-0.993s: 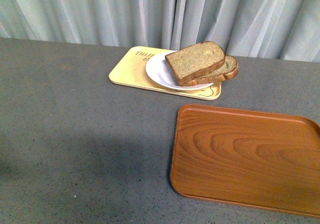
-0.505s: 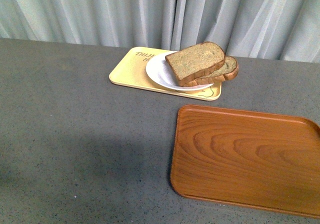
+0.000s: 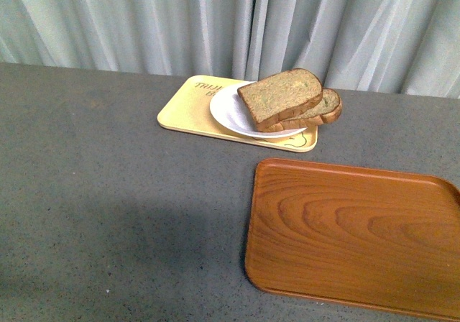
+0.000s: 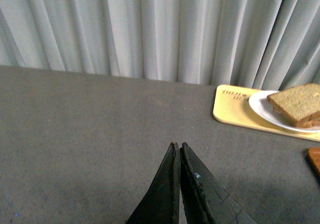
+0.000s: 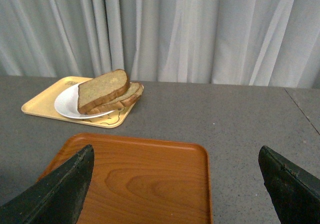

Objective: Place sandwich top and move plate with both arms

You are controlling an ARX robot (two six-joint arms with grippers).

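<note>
Black left gripper (image 4: 179, 151) is pinched closed on nothing; the right gripper (image 5: 175, 159) gapes wide, empty. Both are well apart from the speckled brown sandwich top (image 3: 280, 97), tilted on the round white plate (image 3: 228, 108). It could slide off during lifting.

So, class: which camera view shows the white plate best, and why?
The front view: the plate sits near centre, its bare rim clear beside the sandwich top. The right wrist view shows it smaller, off to one side; the left wrist view cuts it off at the frame edge.
</note>
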